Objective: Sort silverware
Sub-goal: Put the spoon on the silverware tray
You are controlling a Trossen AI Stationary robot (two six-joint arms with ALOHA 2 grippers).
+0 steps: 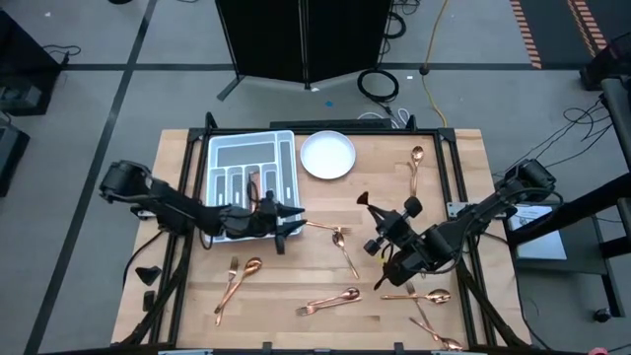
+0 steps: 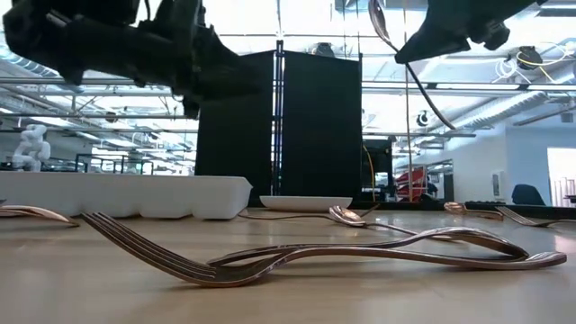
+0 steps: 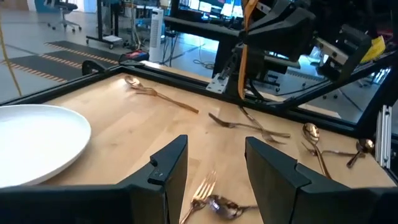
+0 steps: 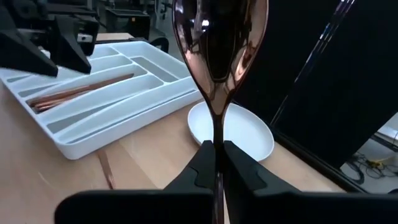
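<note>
Right pincer (image 4: 217, 163) clamped on an upright spoon (image 4: 219, 46) above the worktop (image 1: 375, 192); left pincer (image 3: 214, 171) parted, empty, beside the tray (image 1: 286, 163).

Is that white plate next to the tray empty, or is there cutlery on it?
Empty. The high view shows the white plate bare, and the right wrist view shows nothing lying on it.

Robotics lab or industrial hall: taped floor markings (image 1: 552, 35) seen at 1 o'clock, cables (image 1: 379, 84) at 12, office chairs (image 3: 62, 12), exposed ceiling trusses (image 2: 90, 85).
</note>
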